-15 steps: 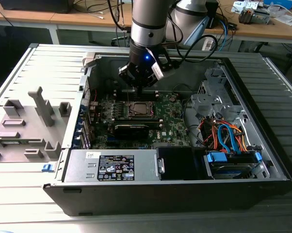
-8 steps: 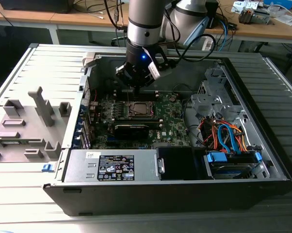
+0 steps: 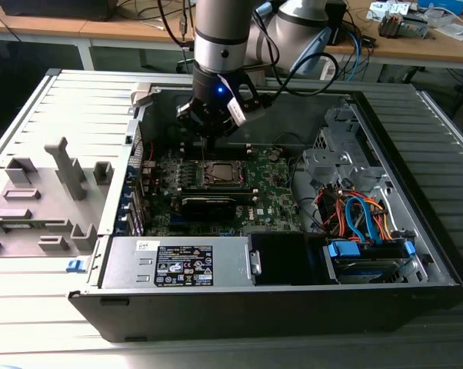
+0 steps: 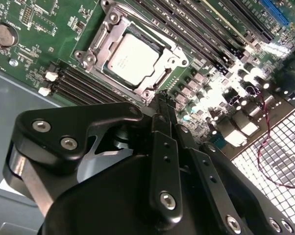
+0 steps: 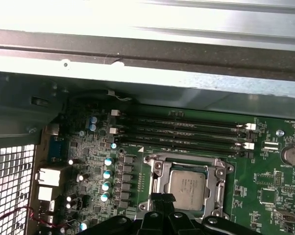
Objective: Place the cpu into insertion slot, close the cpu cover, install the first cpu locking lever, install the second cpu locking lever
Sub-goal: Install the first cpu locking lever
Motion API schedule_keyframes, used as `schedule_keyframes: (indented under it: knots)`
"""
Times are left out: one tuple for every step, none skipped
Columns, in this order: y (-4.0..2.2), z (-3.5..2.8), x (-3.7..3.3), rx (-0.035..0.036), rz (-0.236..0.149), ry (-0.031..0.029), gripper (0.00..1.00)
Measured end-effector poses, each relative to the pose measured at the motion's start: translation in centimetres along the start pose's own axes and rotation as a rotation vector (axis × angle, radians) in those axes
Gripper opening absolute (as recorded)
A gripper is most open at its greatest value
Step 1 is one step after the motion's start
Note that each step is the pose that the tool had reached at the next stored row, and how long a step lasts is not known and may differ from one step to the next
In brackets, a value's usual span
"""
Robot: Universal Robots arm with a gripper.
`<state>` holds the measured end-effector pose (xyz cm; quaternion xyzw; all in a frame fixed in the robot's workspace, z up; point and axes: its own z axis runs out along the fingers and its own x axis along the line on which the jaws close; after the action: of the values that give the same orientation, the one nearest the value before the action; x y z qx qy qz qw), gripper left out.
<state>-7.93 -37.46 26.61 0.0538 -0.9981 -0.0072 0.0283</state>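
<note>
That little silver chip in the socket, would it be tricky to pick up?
Probably. The chip is flat with a smooth metal top, so likely slippery and stiff. It sits low inside the metal cover frame, leaving little edge to grab.

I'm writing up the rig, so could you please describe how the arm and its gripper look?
The arm is a thick silver-grey tube with a dark band and a small blue light near the wrist; black cables run beside it. The gripper is black, and in the second wrist view its links carry silver screw heads.
</note>
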Motion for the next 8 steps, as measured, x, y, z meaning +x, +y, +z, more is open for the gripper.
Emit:
schedule_keyframes:
  knots:
    - [0.01,0.0,0.06,0.0,0.0,0.0,0.11]
    - [0.01,0.01,0.13,0.0,0.0,-0.0001,0.11]
    - [0.02,0.01,0.22,0.0,0.0,-0.0002,0.11]
    - [0.03,0.01,0.27,0.0001,0.0,-0.0002,0.11]
    - [0.03,0.01,0.31,0.0001,0.0,-0.0002,0.11]
    - [0.03,0.01,0.32,0.0,0.0,-0.0002,0.11]
    - [0.03,0.01,0.35,-0.0003,0.0,-0.0002,0.11]
    - [0.04,0.01,0.36,-0.0004,0.0,-0.0002,0.11]
